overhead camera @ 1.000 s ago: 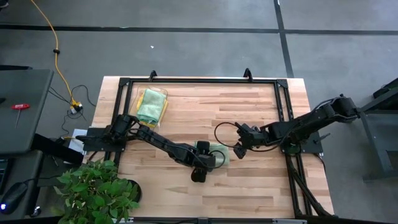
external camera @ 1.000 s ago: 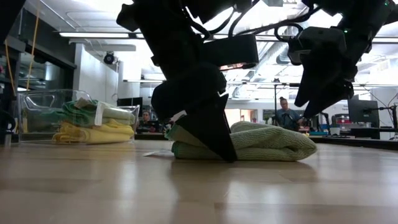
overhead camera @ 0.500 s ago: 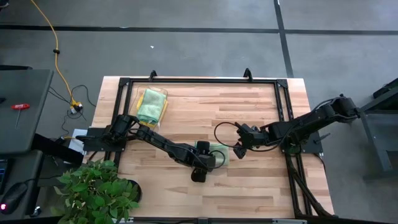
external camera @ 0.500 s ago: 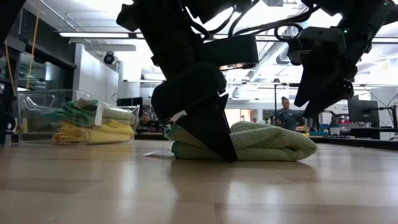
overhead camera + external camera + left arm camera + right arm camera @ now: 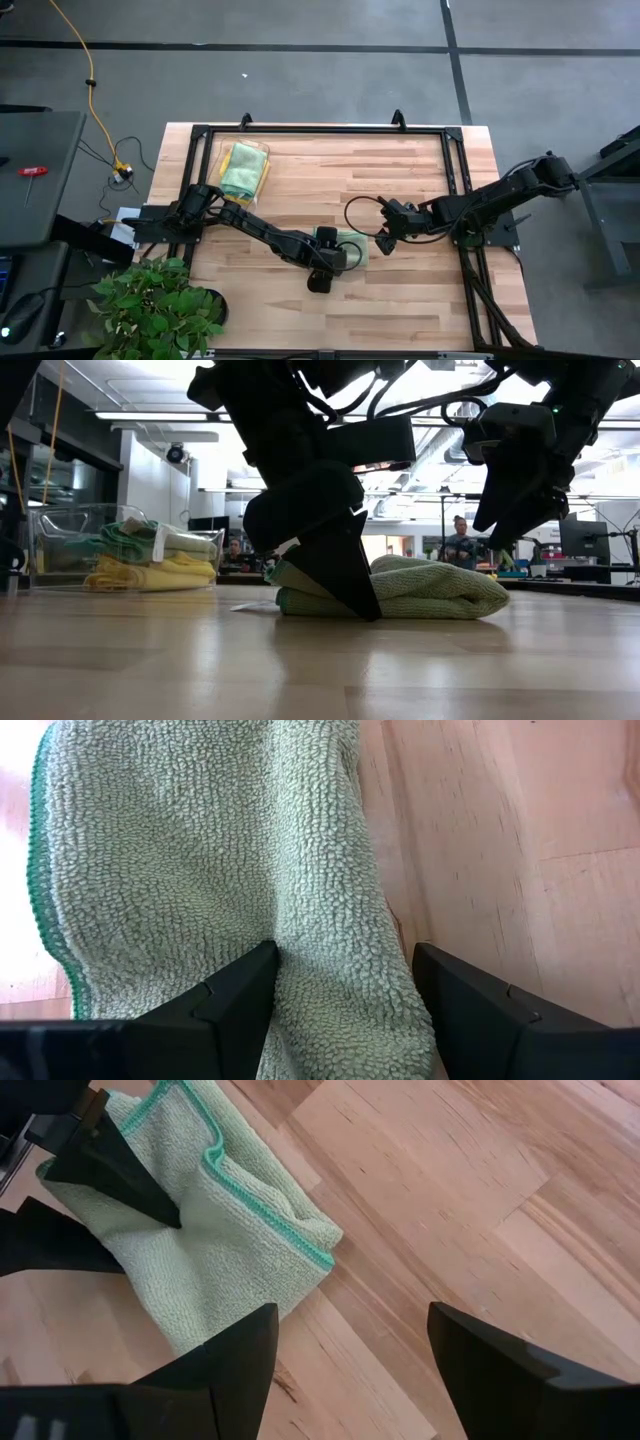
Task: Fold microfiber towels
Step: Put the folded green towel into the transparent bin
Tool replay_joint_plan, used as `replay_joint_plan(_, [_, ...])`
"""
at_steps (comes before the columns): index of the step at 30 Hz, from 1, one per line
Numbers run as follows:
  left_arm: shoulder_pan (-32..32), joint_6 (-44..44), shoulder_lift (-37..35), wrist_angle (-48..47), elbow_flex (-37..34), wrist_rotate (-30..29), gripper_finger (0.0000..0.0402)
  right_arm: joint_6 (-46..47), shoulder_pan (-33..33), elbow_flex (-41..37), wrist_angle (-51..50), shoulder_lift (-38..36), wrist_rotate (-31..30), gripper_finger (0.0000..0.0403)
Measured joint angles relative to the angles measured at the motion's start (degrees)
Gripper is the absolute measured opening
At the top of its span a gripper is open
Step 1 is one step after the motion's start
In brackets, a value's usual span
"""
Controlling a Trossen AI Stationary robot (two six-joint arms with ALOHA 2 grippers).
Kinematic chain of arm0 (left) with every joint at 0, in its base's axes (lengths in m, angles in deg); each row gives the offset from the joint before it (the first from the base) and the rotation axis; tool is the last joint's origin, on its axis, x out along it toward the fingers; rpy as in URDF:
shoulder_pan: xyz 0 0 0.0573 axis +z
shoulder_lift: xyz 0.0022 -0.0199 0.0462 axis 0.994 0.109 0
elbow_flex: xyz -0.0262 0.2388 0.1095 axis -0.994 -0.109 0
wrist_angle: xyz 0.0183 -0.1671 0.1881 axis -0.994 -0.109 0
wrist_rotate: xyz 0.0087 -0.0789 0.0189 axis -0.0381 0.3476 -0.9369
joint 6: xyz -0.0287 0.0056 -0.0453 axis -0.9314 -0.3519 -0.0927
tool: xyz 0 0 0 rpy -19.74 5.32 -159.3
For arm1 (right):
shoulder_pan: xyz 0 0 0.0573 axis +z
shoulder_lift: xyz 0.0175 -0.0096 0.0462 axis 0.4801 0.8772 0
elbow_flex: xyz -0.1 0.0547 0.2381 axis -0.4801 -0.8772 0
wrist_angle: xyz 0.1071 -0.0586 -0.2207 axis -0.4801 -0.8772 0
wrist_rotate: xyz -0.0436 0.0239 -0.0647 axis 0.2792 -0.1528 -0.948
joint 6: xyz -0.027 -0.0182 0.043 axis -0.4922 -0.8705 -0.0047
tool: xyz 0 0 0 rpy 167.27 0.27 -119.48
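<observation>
A pale sage green microfiber towel (image 5: 352, 246) lies folded in several layers on the wooden table, near its middle. My left gripper (image 5: 340, 955) is open and points steeply down onto the towel's near-left part, a ridge of cloth between its fingers. My right gripper (image 5: 345, 1330) is open and hovers above bare wood just right of the towel, touching nothing. In the low view the towel (image 5: 430, 590) rests flat, the left gripper's finger (image 5: 345, 575) reaches down in front of it, and the right gripper (image 5: 515, 510) hangs clear above. My left gripper comes slanting down from above and from the table's left. One fingertip (image 5: 250, 975) rests on the towel's top face. The other fingertip (image 5: 440, 970) stands by the towel's rounded folded edge (image 5: 385, 970); whether it touches the cloth I cannot tell. The towel lies flat on the table.
A clear bin (image 5: 243, 170) at the far left of the table holds folded green and yellow towels (image 5: 150, 555). A black frame rail (image 5: 320, 130) runs around the table. A leafy plant (image 5: 155, 310) stands at the near left corner. A person (image 5: 460, 540) sits far behind.
</observation>
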State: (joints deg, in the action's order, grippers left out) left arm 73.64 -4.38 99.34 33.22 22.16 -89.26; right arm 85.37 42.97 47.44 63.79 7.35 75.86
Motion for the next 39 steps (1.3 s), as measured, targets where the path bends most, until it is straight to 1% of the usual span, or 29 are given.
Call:
replay_joint_plan(8, [0.00, 0.01, 0.00, -0.02, -0.01, -0.07, 0.0223, 0.02, 0.00, 0.00, 0.01, 0.00, 0.00, 0.0250])
replay_joint_plan(10, [0.02, 0.31, 0.00, -0.13, -0.01, -0.53, 0.0217, 0.04, 0.01, 0.00, 0.02, 0.00, 0.00, 0.0250])
replay_joint_plan(12, [0.02, 0.74, 0.00, -0.87, -0.01, -2.07, 0.0201, 0.04, 0.00, 0.00, 0.02, 0.00, 0.02, 0.0250])
replay_joint_plan(15, [0.20, 1.54, 0.21, -1.94, 0.01, -3.76, 0.0159, 0.04, 0.00, 0.00, 0.02, 0.00, 0.02, 0.0250])
replay_joint_plan(17, [0.35, 2.41, 0.38, -2.36, 0.01, -4.51, 0.0119, 0.04, 0.00, 0.00, 0.02, 0.00, 0.02, 0.0250])
replay_joint_plan(21, [0.42, 4.10, 0.50, -3.04, 0.01, -5.93, 0.0025, 0.98, 0.02, 0.00, 0.02, 0.00, 0.19, 0.0250])
replay_joint_plan(22, [0.52, 4.04, 0.50, -3.14, 0.01, -5.94, 0.0016, 1.23, 0.02, 0.00, 0.02, 0.00, 0.24, 0.0250])
replay_joint_plan(26, [1.13, 3.69, -0.86, -5.67, -0.06, -5.62, 0.0017, 1.36, 0.01, 0.00, 0.01, -0.02, 0.26, 0.0250])
replay_joint_plan(30, [3.23, 1.75, -4.65, -11.42, -0.54, -0.17, 0.0007, 1.09, 0.00, 0.00, -0.05, -0.02, 0.06, 0.0250])
replay_joint_plan(35, [7.18, 1.51, -12.52, -17.62, -0.48, 1.17, 0.0004, 0.96, 0.00, 0.00, -0.40, -0.02, -0.16, 0.0250])
replay_joint_plan(39, [11.61, 1.49, -19.82, -19.78, -0.44, 1.30, 0.0004, 0.94, 0.02, 0.00, -0.29, -0.02, -0.17, 0.0250])
